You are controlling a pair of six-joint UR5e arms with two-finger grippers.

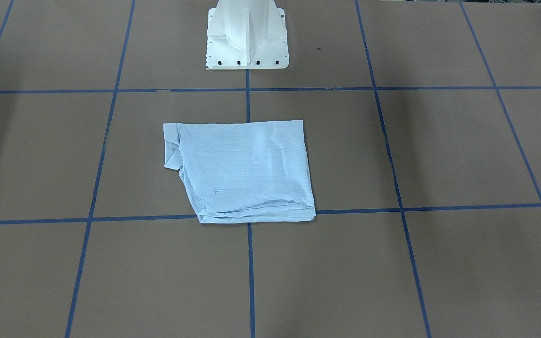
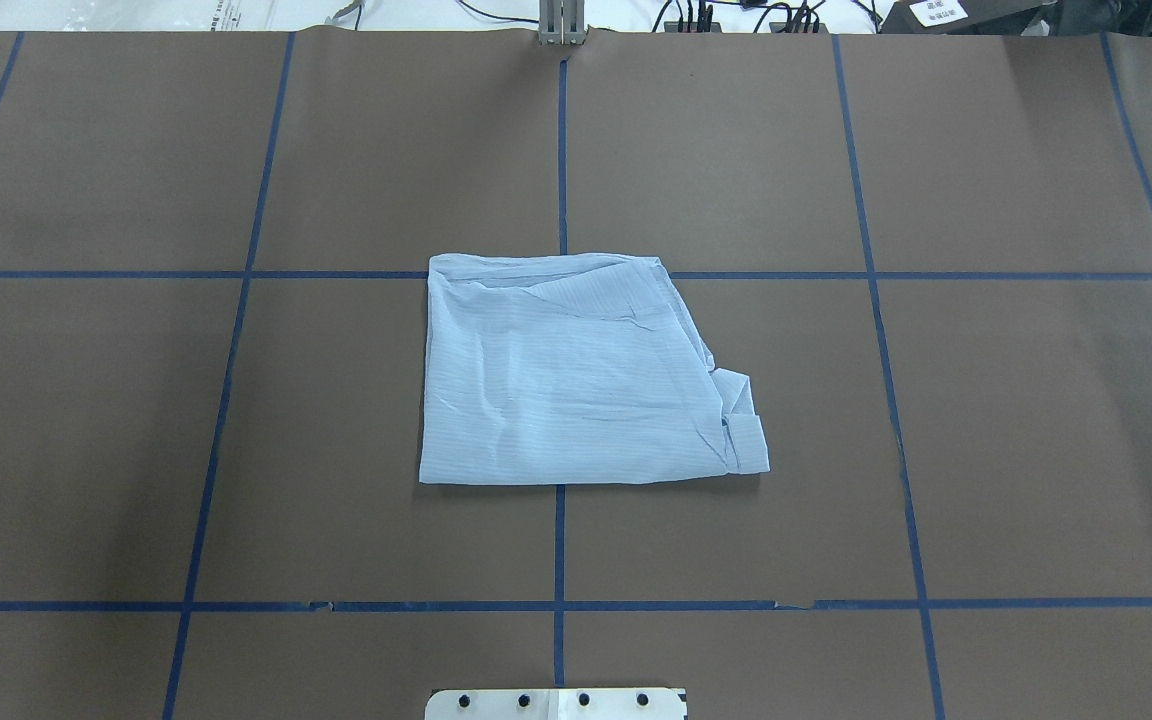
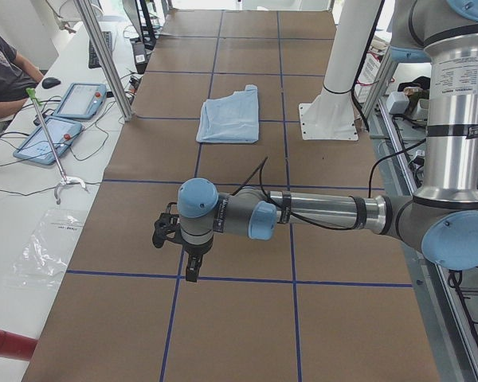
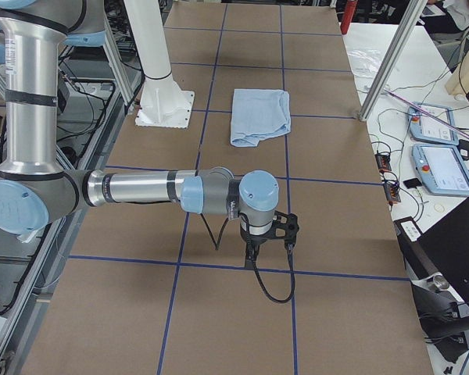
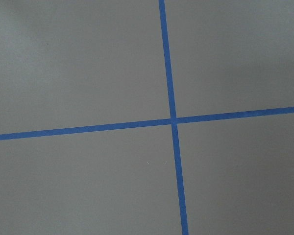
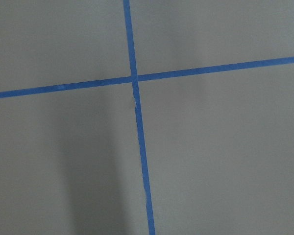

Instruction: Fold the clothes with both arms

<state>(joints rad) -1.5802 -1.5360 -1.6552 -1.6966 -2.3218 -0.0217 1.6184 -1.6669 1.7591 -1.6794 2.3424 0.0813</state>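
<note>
Shirt (image 2: 576,380) lies folded into a flat, roughly rectangular packet at the table's (image 2: 1036,450) centre, just in front of the white pedestal (image 1: 247,37). Its long axis runs along the table, left to right of the robot.

- Left gripper (image 3: 192,273) hangs over bare brown paper toward one end of the table, right gripper (image 4: 253,254) toward the other. Shirt sits between them, well apart from both; neither is clearly nearer.
- Both show only in the side views, and the jaws of both are wide apart. Wrist views show only paper and blue tape (image 5: 172,120).
- Fabric: thin, pale blue, fine stripes, soft creases; layered edges on the far side. A small flap sticks out at the robot's near right corner.

Judgement: folding looks essentially complete.
</note>
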